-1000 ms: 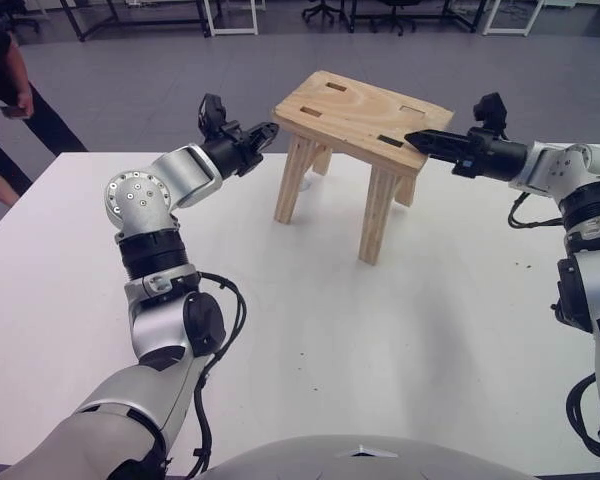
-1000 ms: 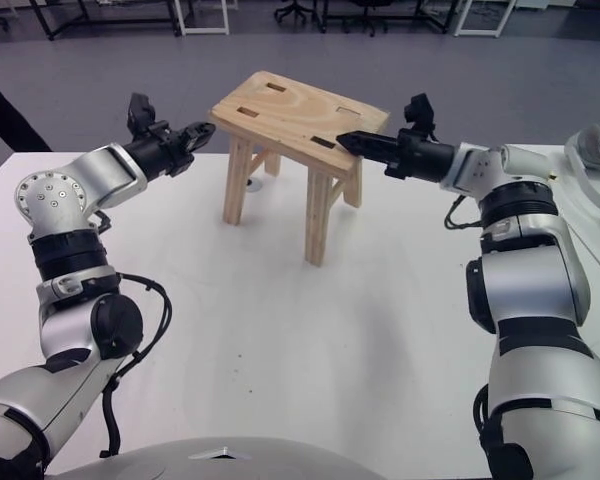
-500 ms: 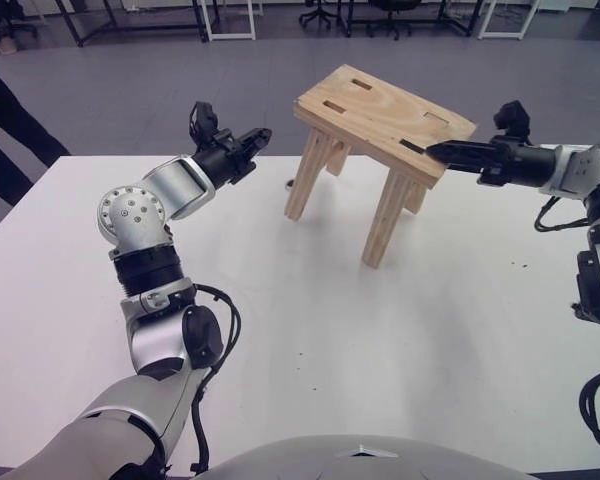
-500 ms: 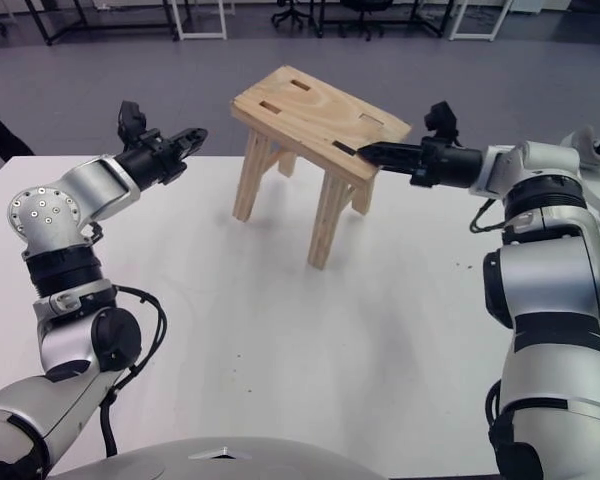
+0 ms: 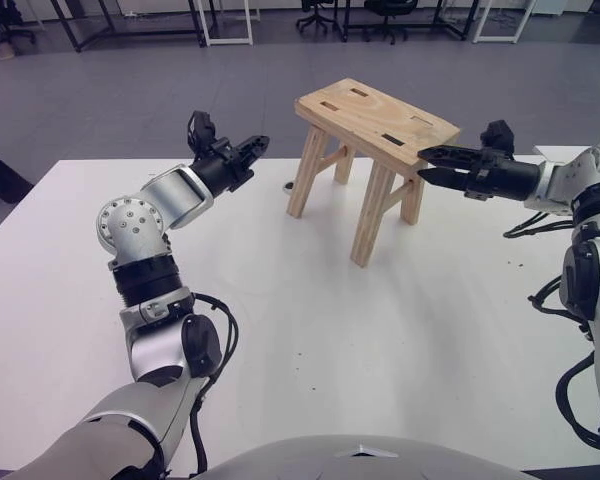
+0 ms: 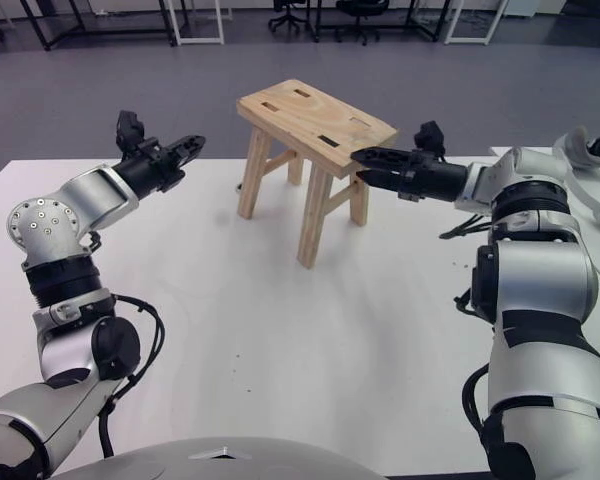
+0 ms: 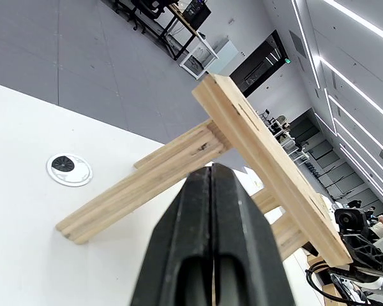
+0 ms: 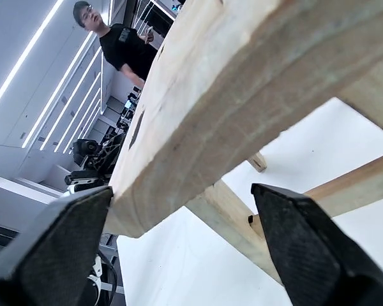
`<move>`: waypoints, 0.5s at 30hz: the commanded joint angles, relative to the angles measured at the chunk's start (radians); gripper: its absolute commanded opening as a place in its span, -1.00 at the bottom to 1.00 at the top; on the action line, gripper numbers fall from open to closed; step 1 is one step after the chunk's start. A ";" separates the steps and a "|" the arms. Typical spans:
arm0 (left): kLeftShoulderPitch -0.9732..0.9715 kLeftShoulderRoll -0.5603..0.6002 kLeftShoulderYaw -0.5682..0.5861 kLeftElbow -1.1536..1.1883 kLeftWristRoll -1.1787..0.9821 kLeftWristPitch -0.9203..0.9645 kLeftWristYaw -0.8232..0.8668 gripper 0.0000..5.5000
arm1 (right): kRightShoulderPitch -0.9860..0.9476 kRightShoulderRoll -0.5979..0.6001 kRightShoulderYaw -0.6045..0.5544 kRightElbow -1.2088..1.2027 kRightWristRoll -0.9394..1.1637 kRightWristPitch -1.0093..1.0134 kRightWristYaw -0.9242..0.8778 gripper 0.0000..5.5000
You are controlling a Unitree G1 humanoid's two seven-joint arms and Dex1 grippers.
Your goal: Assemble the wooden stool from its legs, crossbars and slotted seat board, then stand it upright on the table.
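The stool (image 5: 375, 118) stands on its 4 legs at the far side of the table (image 5: 310, 330), the right end of its seat between the spread jaws of the right gripper (image 5: 421, 163), while the left gripper (image 5: 261, 145), clenched on nothing, hangs apart from the seat's left end. 1 second ago the right jaws pinched that edge and the left tip was just beside the seat
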 commanded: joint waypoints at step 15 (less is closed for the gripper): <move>0.010 0.056 0.000 -0.047 -0.012 -0.037 -0.005 -1.00 | -0.015 -0.045 -0.503 -0.572 0.243 0.062 -0.368 0.45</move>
